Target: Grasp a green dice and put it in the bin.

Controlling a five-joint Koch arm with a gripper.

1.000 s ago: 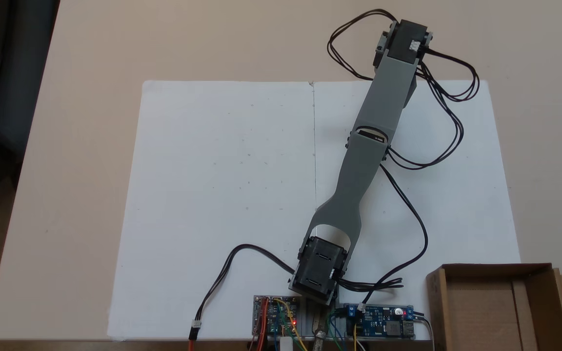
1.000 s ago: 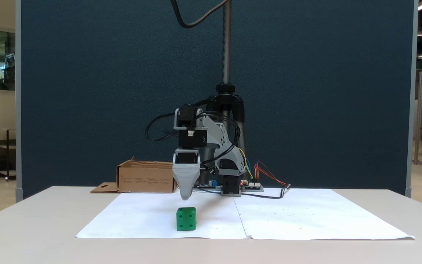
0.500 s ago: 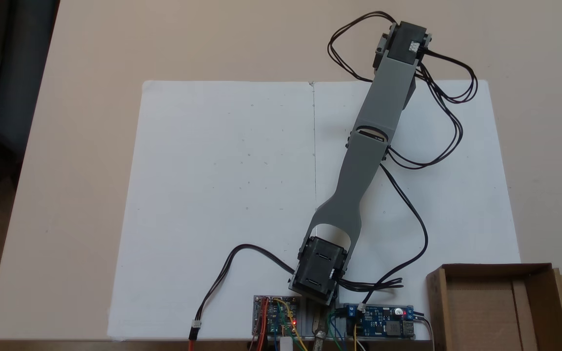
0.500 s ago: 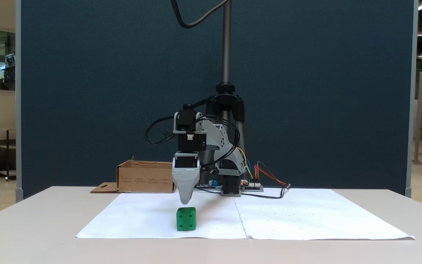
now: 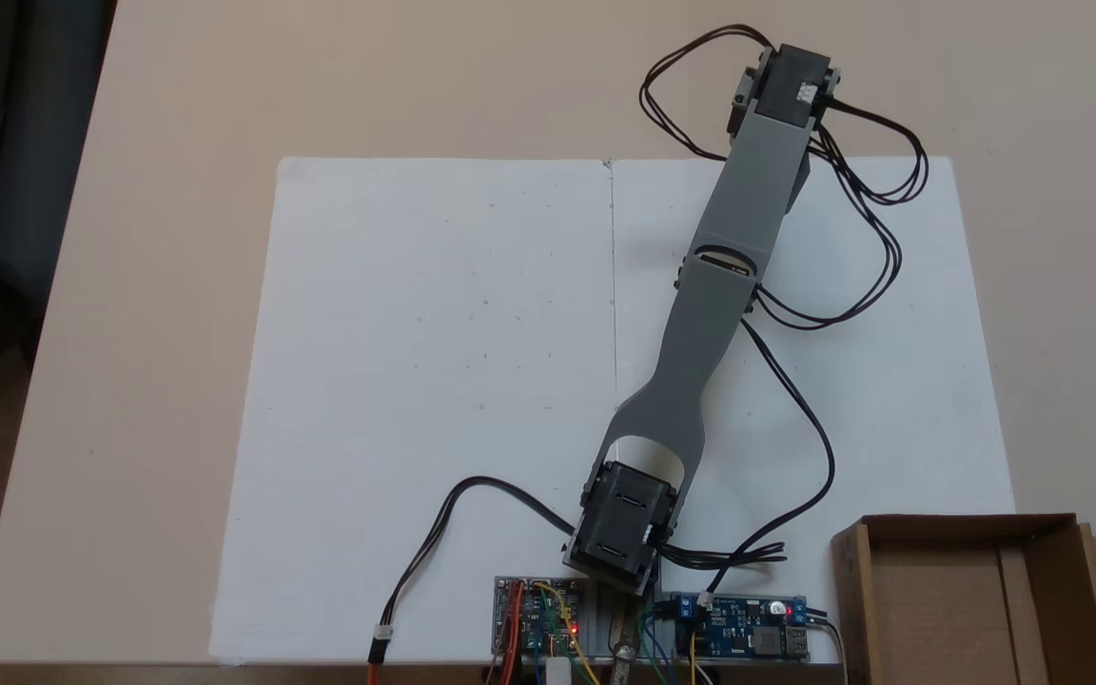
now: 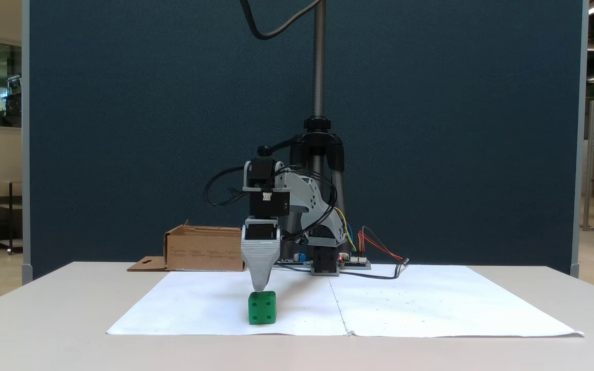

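Observation:
The green dice rests on the white paper near its front edge, one face with several pips turned to this fixed view. My gripper points straight down over it, the grey tip reaching the dice's top face. A single tapered jaw shows, the other lying behind it, so the gap is hidden. From above, the grey arm stretches from its base to the far right of the paper and covers what is under the wrist. The bin is a brown cardboard box at the near right corner, and it stands behind the arm as the bin.
Two white paper sheets cover the table's middle. Circuit boards and coloured wires sit beside the arm's base. Black cables loop right of the arm. A camera stand pole rises behind it before a dark blue partition.
The gripper has come down from just above the dice until its tip meets the dice's top. The dice and bin have stayed put.

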